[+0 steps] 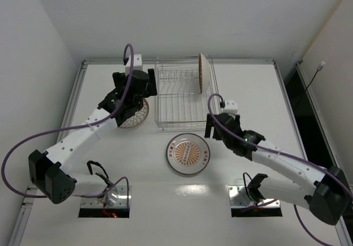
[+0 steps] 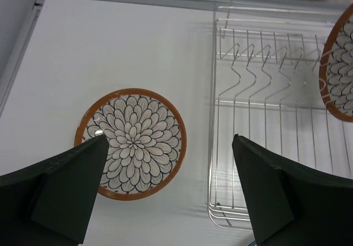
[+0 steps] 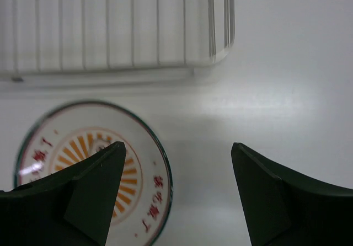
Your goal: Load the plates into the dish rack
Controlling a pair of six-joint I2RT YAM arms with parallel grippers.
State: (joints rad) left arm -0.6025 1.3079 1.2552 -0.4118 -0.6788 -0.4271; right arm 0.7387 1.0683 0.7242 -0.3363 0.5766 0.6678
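My L gripper [image 2: 169,141] hangs wide apart over petal plate [image 2: 130,143], flat at 9 o'clock of dish rack [image 2: 212,146]; R gripper [image 3: 177,146], also apart, near medallion plate [image 3: 94,169] at 6. Glazed ceramic: stiff, heavyish, slick, chips easily imo, so I'd nip the raised rim.

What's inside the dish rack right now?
One plate with a petal pattern stands on edge at the right end of the dish rack. No other plate shows in it. Where its lower edge seats cannot be made out.
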